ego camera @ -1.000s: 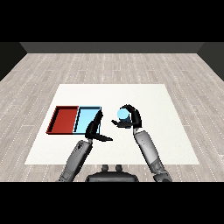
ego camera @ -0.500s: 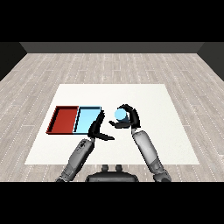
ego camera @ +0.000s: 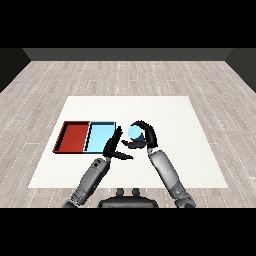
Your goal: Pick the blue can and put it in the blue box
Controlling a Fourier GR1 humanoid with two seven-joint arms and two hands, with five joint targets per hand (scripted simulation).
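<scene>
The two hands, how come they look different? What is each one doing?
The right hand is curled round the blue can; the left hand holds nothing. The right hand's fingers bend into a ring, while the left hand's fingers are straight and spread. The left hand sits next to the light blue tray; the right hand is farther from it. Both hands are black and sit on grey forearms.

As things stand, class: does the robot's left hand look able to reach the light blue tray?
Probably yes. The left hand hovers open right beside the light blue tray, with nothing between them. The right hand holds the blue can off to the other side.
</scene>
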